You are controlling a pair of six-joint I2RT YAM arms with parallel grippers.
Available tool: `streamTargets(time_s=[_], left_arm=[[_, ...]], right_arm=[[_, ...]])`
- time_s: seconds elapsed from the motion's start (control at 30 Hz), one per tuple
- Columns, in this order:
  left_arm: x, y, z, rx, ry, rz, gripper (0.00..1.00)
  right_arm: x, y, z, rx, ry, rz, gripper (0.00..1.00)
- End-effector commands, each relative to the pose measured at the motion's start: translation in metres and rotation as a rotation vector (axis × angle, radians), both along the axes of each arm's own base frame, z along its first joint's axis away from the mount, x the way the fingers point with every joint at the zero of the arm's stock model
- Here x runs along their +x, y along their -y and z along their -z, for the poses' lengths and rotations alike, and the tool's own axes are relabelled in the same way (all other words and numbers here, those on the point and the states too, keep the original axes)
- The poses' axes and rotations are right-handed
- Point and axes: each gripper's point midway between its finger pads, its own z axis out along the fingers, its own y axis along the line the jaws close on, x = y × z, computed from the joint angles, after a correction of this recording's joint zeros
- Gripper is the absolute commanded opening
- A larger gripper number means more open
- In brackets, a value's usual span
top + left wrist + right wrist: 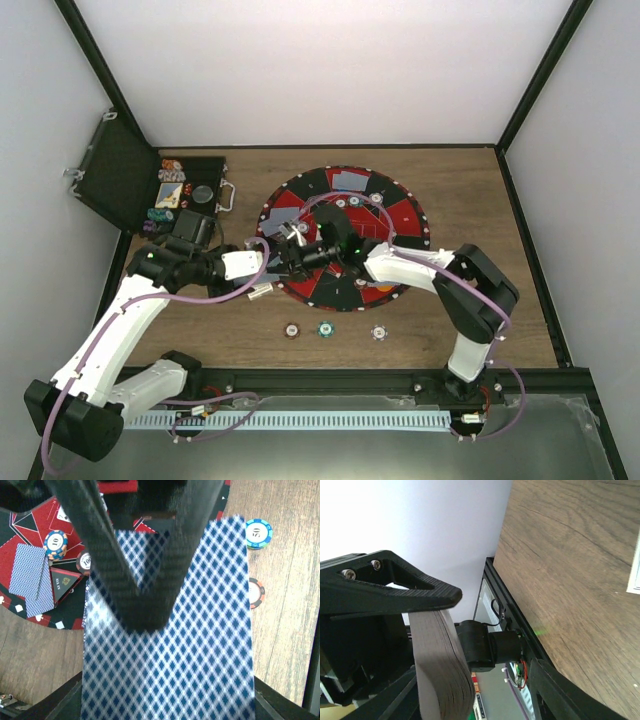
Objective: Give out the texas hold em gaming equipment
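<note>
Left tool (pixel 145 620) fingers apart, gripping a blue-checked card (pixel 200 670) deck by its sides, above the counter (pixel 285 630) at the round mat's (pixel 70 612) edge; chips (pixel 259 533) lie beside it. Right tool (pixel 297 248): card stack (pixel 440 680) against its finger; apart or clamped, cannot tell.

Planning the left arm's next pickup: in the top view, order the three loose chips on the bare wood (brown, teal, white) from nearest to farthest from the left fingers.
1. Brown chip, left end of the row.
2. Teal chip, middle, slightly farther.
3. White chip, right end, clearly farthest.
</note>
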Motion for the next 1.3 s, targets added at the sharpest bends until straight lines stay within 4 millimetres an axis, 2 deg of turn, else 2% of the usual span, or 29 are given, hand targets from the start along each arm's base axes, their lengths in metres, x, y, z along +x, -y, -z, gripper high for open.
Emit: streamTargets(time_s=[0.0, 0.4, 0.57, 0.83, 1.1, 1.27], left_arm=[[0.0, 0.005, -0.015, -0.037, 0.036, 0.021, 0.05], [0.002, 0.005, -0.013, -0.037, 0.033, 0.022, 0.06], [0.001, 0.005, -0.011, -0.034, 0.027, 0.02, 0.05], [0.001, 0.003, -0.009, -0.024, 0.031, 0.015, 0.05], [0.0, 0.002, -0.007, -0.021, 0.027, 0.015, 0.05], [0.0, 0.001, -0.004, -0.015, 0.019, 0.009, 0.06]], right_arm=[[0.011, 0.024, 0.02, -0.085, -0.026, 0.082, 0.52], [0.004, 0.031, -0.027, -0.011, 0.028, 0.087, 0.3], [0.001, 0.034, -0.029, -0.015, 0.027, 0.086, 0.2], [-0.002, 0.042, -0.035, -0.022, 0.046, 0.092, 0.1], [0.01, 0.063, -0.049, -0.036, 0.09, 0.131, 0.01], [0.025, 0.083, -0.06, -0.057, 0.151, 0.167, 0.01]])
